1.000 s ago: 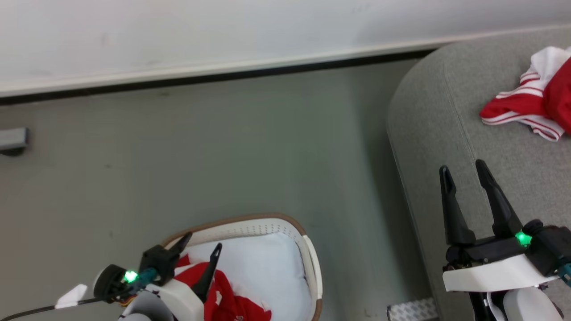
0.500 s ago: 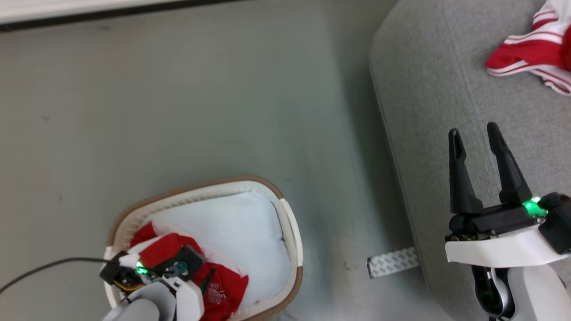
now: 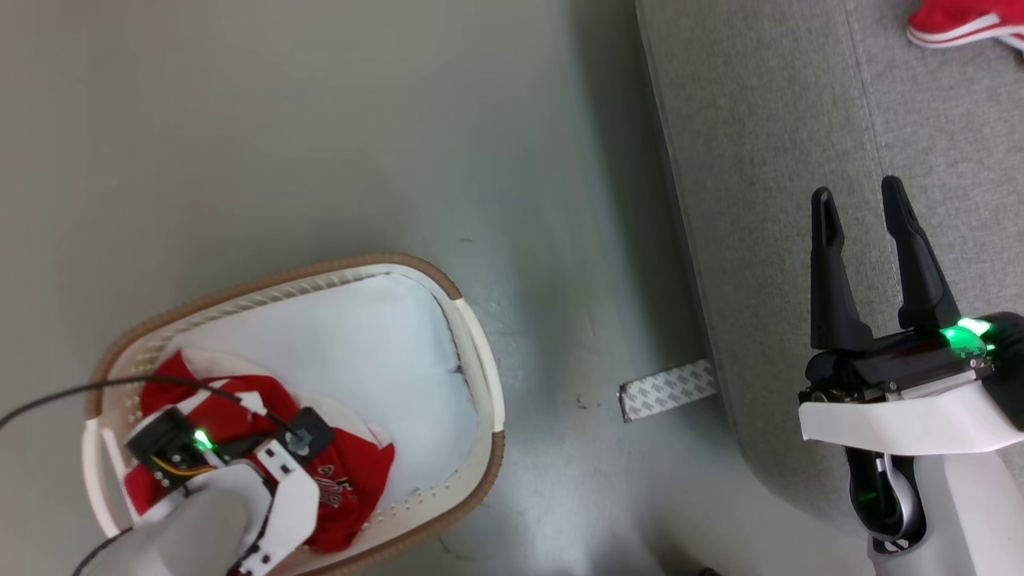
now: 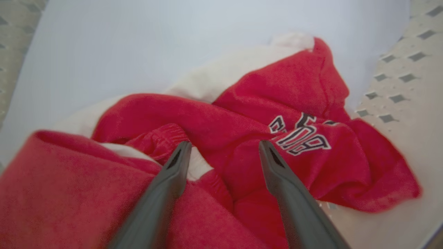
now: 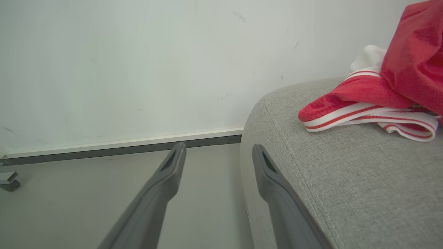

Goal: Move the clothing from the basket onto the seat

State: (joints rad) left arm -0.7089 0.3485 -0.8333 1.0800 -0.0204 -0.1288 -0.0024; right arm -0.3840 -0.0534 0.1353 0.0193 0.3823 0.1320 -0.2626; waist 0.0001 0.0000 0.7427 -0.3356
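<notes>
Dipping from above, the left gripper [image 4: 225, 143] now hangs inside the oval cream-white plastic basket [image 3: 264, 282], jaws spread wide and empty, tips close over the crumpled bright-red fabric garment [image 4: 242, 114] lying at the basket's near end. Soft, light and limp, it should bunch readily; a raised fold between the tips looks the best hold. Right of the basket, the right gripper [image 3: 858, 192] hovers unclenched and empty over the large grey woven-fabric seat [image 3: 760, 160], which bears a red white-striped garment [image 3: 956, 20].

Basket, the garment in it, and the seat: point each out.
basket [image 3: 482, 360], head view, handle nearest the seat.
garment [image 4: 277, 86], left wrist view, red fabric above the lettering.
seat [image 3: 760, 160], head view, bare grey top.
</notes>
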